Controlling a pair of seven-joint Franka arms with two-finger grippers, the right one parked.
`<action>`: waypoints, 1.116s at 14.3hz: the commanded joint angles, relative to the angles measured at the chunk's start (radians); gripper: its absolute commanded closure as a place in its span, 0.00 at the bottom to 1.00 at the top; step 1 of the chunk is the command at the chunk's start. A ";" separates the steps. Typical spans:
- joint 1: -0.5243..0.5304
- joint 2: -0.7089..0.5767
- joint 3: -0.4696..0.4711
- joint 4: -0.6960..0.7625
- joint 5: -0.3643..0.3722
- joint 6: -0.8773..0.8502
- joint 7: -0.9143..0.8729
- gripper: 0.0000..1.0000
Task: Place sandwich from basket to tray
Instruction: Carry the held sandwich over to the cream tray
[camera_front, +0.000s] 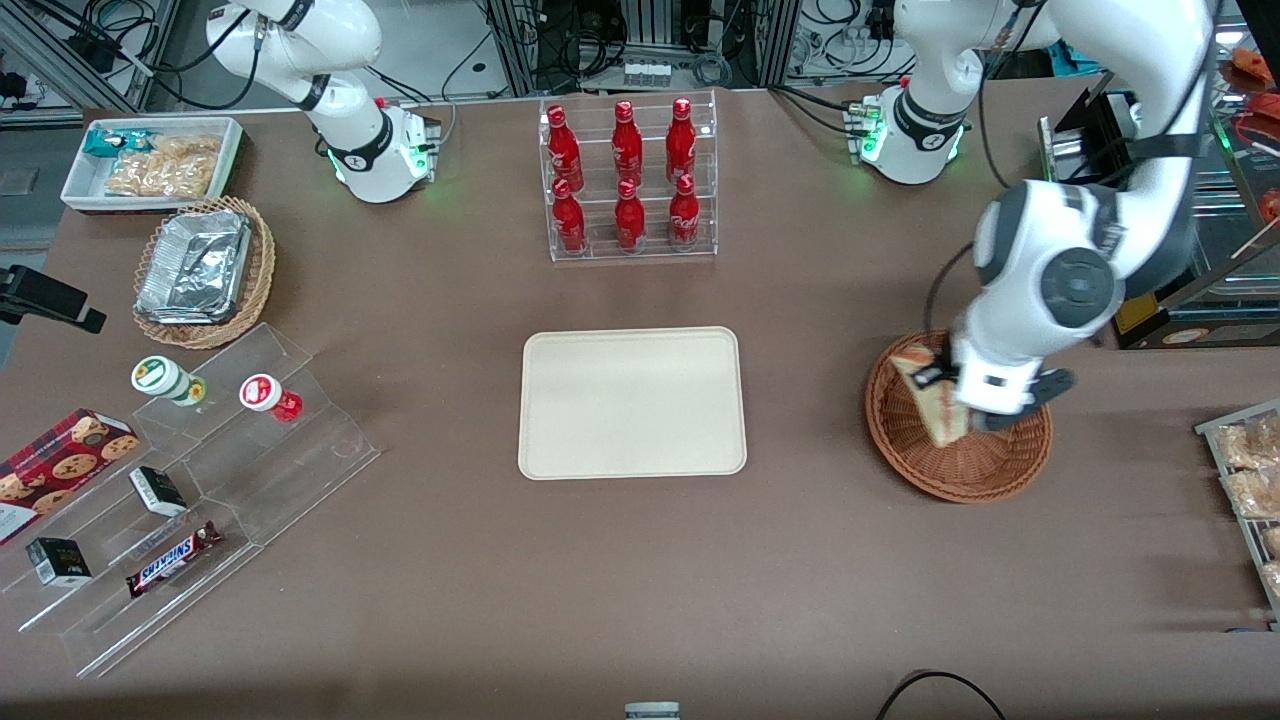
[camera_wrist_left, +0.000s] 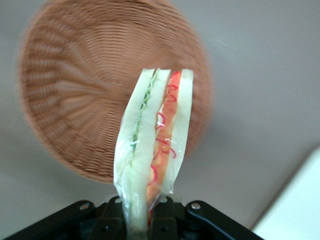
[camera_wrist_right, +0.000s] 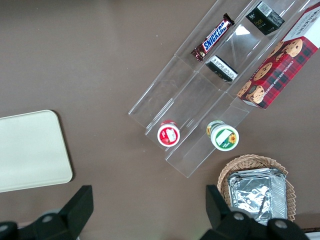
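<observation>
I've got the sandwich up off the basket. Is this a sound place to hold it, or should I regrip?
Probably keep it. The gripper pinches the sandwich across its two flat bread faces near one end, so the filling edge stays free and the wedge hangs out over the basket. Coming from above onto the broad faces suits its thin, flat shape; squeezing the layered edge could split it.

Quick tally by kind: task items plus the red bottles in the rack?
Sandwich, held by the gripper above the basket: 1
Basket: 1
Tray: 1
Red bottles in the clear rack: 6
Total: 9
</observation>
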 joint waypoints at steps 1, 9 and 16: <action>-0.137 0.141 0.009 0.142 0.002 -0.016 0.026 0.98; -0.401 0.466 0.009 0.533 -0.094 0.004 -0.156 1.00; -0.518 0.669 0.011 0.793 -0.084 -0.001 -0.282 1.00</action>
